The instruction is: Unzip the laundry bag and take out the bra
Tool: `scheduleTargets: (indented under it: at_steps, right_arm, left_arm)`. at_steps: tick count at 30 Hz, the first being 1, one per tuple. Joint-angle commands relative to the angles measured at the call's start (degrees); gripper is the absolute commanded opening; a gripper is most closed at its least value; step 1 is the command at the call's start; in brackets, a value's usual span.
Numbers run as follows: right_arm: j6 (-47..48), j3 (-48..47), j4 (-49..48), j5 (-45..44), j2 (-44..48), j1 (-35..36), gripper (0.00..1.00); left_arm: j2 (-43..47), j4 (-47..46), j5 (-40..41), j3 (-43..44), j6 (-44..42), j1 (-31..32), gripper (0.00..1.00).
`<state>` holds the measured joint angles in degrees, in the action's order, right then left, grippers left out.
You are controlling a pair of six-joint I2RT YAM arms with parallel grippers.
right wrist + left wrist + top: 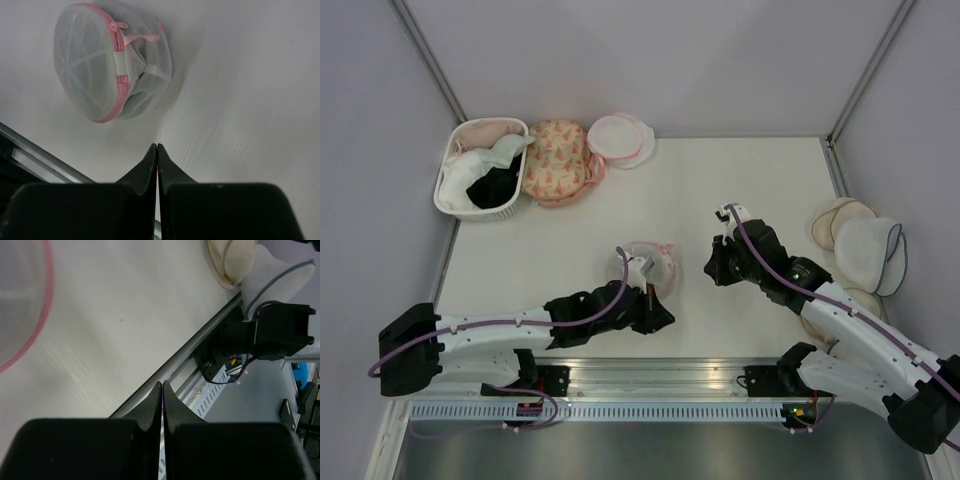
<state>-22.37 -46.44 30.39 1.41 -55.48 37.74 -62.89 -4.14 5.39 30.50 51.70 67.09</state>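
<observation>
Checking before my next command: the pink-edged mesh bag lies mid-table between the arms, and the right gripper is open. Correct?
No. The right gripper is shut, fingertips pressed together on nothing, as the right wrist view shows. The laundry bag does lie mid-table between the arms.

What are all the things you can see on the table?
Round see-through mesh laundry bag: one, white with pink zip edging, table middle.
Flat round mesh bag: one, white with pink edge, at the back.
Floral dome bag: one, peach, beside the basket.
Slotted plastic basket: one, white, back left, holding white, pinkish and black clothes.
Blue-edged dome: one, white, right edge.
Cream domes: several, right edge.
Table: one, white.
Left gripper: one, black, shut, beside the laundry bag.
Right gripper: one, black, shut, right of it.
</observation>
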Motion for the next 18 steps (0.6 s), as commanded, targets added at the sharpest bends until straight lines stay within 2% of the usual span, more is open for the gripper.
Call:
scheduleTargets:
  at_steps: [1, 6, 10, 13, 18]
  right_arm:
    - [-0.48, -2.61, -1.04, -3.25, 0.72, 0.15, 0.01]
    - [-0.66, -2.52, 0.71, -4.75, 3.19, 0.23, 0.0]
    - [-0.48, -2.87, 2.47, -5.28, 3.98, 0.23, 0.0]
    - [-0.39, -2.43, 2.57, -5.28, 5.29, 0.23, 0.01]
    - [-0.04, -0.77, 1.87, -5.37, 6.09, 0.23, 0.0]
  left_arm:
    - [-4.95, -9.55, -0.72, 4.74, -6.34, 2.7, 0.02]
    - [-15.22, -10.28, -0.9, 7.99, -10.48, 2.61, 0.02]
    - [-24.53, -3.26, 3.73, 11.59, -9.96, 1.2, 0.02]
    - [-25.61, -0.43, 7.61, 9.68, -8.02, -1.25, 0.02]
    - [-21.75, 3.35, 12.98, 6.24, -7.84, -6.25, 0.02]
